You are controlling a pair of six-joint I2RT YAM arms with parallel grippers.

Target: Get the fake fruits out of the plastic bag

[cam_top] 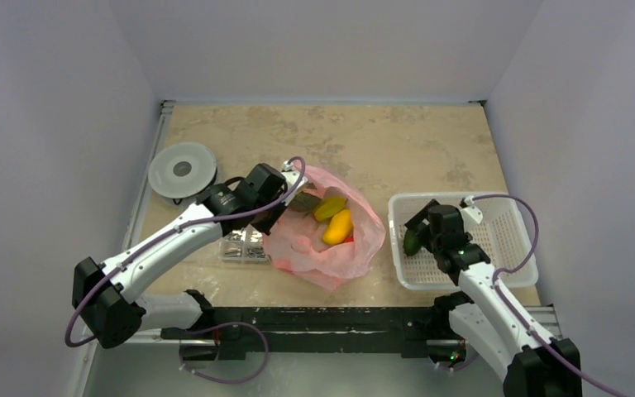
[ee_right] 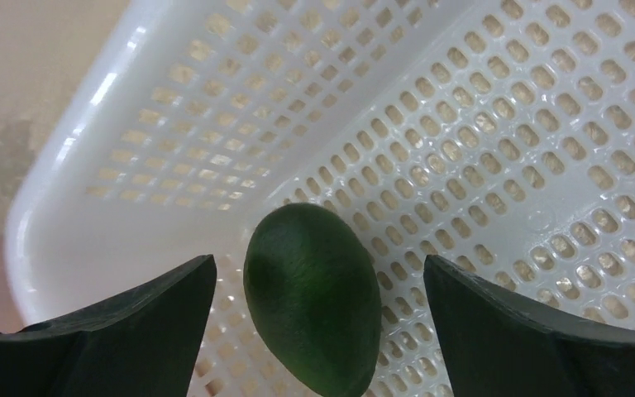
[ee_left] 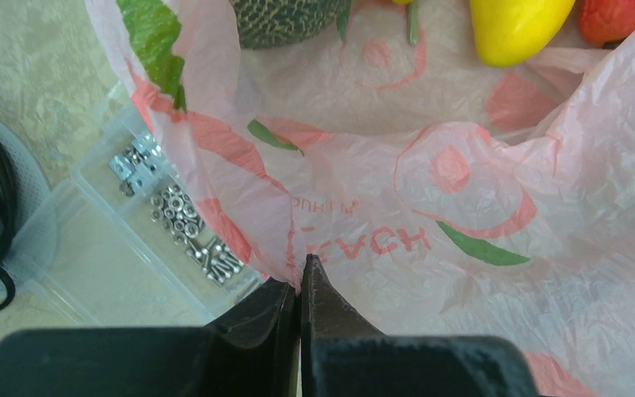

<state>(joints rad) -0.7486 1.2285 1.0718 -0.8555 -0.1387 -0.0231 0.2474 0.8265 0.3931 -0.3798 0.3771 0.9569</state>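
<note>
The plastic bag [cam_top: 314, 252] is pinched at its rim in the clenched left gripper [ee_left: 300, 285], with the yellow fruits [cam_top: 337, 227] beyond its tips. Under the released right gripper [ee_right: 318, 266], the white basket [ee_right: 504, 124] holds the green fruit [ee_right: 314, 310] between spread jaws; lifting straight up should avoid nudging it.

Left arm [cam_top: 161, 244], right arm [cam_top: 484, 289]: white links, black joints, purple cables [cam_top: 500, 196]; black gripper fingers [ee_right: 124, 331]

place: I'd call it a robot lab cell | blank walls [cam_top: 50, 83] box the table [cam_top: 397, 141] | clear parts box [ee_left: 103, 256] just left of my left gripper [ee_left: 302, 269]
</note>
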